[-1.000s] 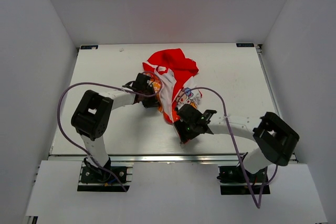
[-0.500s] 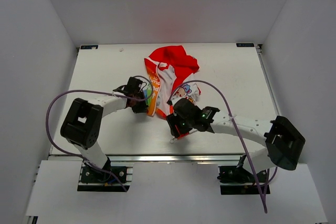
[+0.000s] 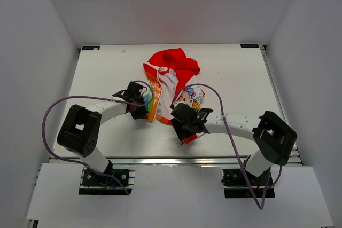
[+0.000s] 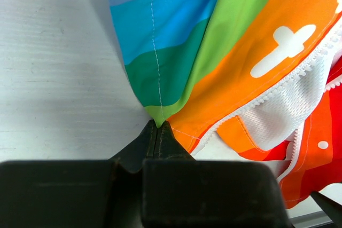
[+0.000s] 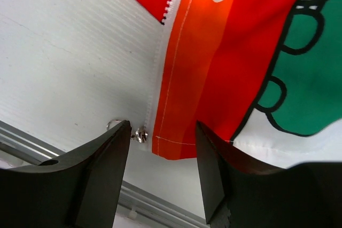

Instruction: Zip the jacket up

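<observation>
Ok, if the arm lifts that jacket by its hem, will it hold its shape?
Probably not: the jacket lies bunched and creased, so it looks floppy. The fold pinched in the left fingers drapes in soft pleats, suggesting thin, light cloth. The zipper edge may be slightly stiffer.

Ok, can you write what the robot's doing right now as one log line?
left gripper: shut on striped half of jacket | right gripper: open, straddling bottom corner of zipper edge | jacket: unzipped, bunched on table

My jacket (image 3: 170, 78) is red-hooded at twelve o'clock, striped blue, green and orange with white crosses at nine by my black left fingers (image 4: 133, 156), and white with cartoon print at four.
</observation>
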